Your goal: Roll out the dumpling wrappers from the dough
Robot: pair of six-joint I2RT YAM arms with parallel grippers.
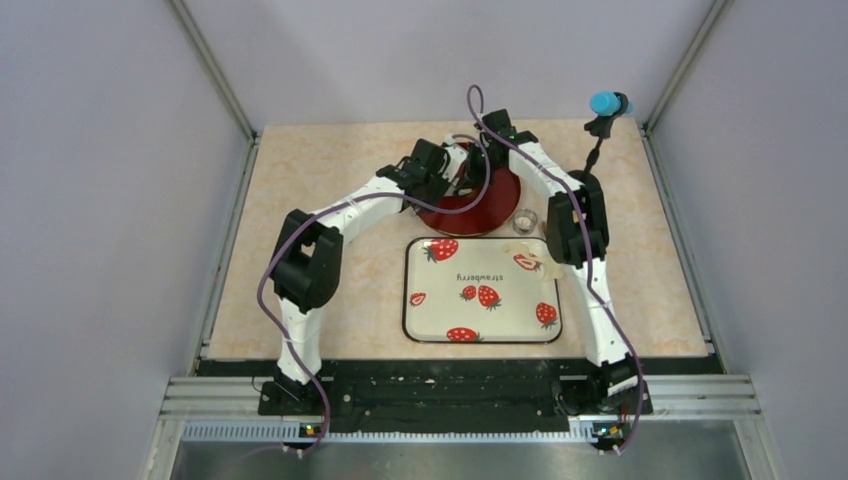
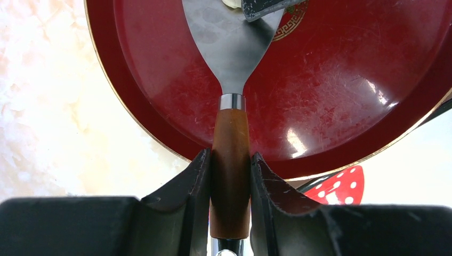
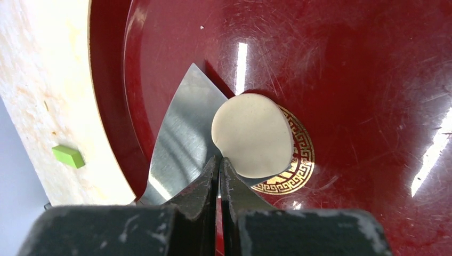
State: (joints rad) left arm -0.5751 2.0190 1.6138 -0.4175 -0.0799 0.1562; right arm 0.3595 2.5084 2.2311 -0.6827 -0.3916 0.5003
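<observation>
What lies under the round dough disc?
Under the dough disc: the spatula blade on one side, the red plate and its gold emblem elsewhere. How far the blade reaches is hidden.

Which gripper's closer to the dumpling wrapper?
Right. The right gripper has shut fingertips at the edge of the dumpling wrapper. The left gripper is back at the rim of the red plate, clamped on the handle of the spatula; only its blade reaches the wrapper.

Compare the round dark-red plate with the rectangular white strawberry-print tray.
The round dark-red plate bears a gold emblem; the rectangular white tray bears red strawberries. The plate lies farther from the arm bases than the tray. The pale dough disc and steel spatula's blade are over the plate, not the tray. Both lie flat.
</observation>
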